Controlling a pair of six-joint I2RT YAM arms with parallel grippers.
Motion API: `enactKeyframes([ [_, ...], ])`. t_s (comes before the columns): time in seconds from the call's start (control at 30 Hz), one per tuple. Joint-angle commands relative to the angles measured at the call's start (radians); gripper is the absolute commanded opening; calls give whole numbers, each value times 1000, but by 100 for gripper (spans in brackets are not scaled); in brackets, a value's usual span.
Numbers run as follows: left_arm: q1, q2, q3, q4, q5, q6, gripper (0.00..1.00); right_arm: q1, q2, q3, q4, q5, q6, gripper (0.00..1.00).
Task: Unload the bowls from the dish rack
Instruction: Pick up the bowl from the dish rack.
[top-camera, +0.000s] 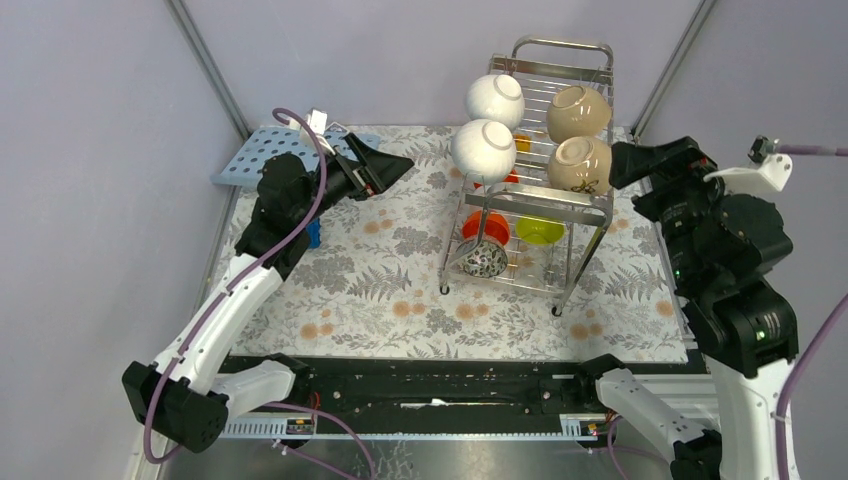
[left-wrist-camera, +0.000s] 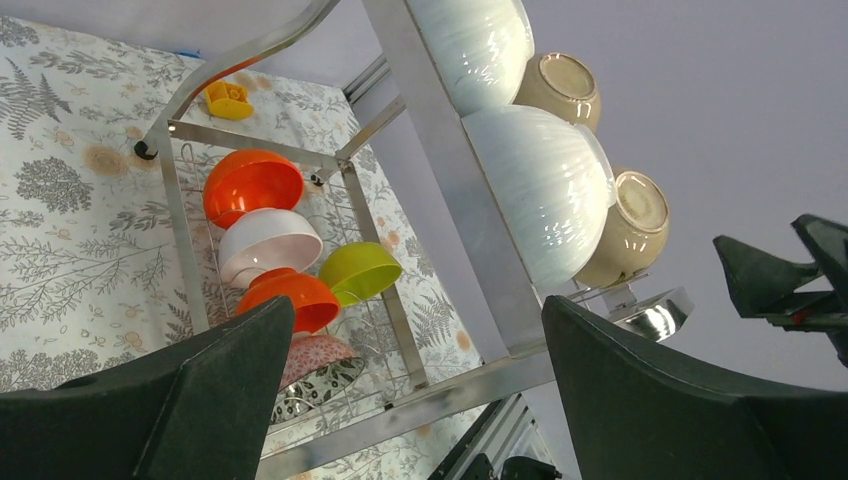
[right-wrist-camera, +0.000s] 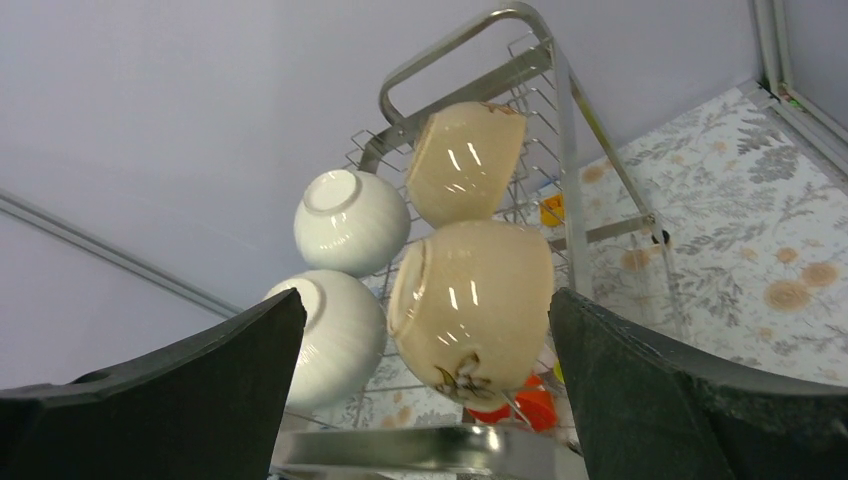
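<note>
The steel wire dish rack (top-camera: 562, 42) stands right of centre on the floral mat, towards the back. Its top tier holds two white bowls (top-camera: 495, 98) (top-camera: 483, 148) and two cream-beige bowls (top-camera: 578, 112) (top-camera: 578, 164). The lower tier holds an orange-red bowl (top-camera: 484, 224), a lime-green bowl (top-camera: 540, 230) and a speckled bowl (top-camera: 485, 260). My left gripper (top-camera: 395, 165) is open and empty, left of the rack and pointing at it (left-wrist-camera: 415, 305). My right gripper (top-camera: 620, 165) is open, close to the right of the nearer beige bowl (right-wrist-camera: 470, 310), which shows between its fingers without touching.
A light-blue perforated board (top-camera: 260, 155) lies at the back left, with a small blue block (top-camera: 313, 233) under the left arm. A yellow-orange clip (left-wrist-camera: 228, 98) sits behind the rack. Grey walls stand close behind and beside the mat.
</note>
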Motion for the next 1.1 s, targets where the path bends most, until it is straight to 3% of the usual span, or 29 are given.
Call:
enactKeyframes([
  [0.0, 0, 8, -11, 47, 6, -12, 99, 8, 67, 42, 129, -30, 10, 100],
  [0.3, 9, 17, -20, 8, -41, -4, 99, 7, 138, 109, 141, 23, 10, 100],
  [0.4, 9, 20, -32, 15, -52, -11, 99, 8, 164, 137, 178, -9, 1, 100],
  [0.57, 11, 23, -26, 19, -56, -17, 99, 8, 294, 331, 124, -79, -25, 100],
  [0.67, 11, 19, -14, 33, -63, -21, 99, 5, 304, 339, 147, -107, -15, 100],
  [0.8, 21, 40, -2, 128, -9, -93, 99, -8, 307, 301, 177, -263, 26, 100],
  [1.07, 42, 187, 37, 462, 258, -382, 99, -25, 200, 104, 357, -539, 112, 99],
])
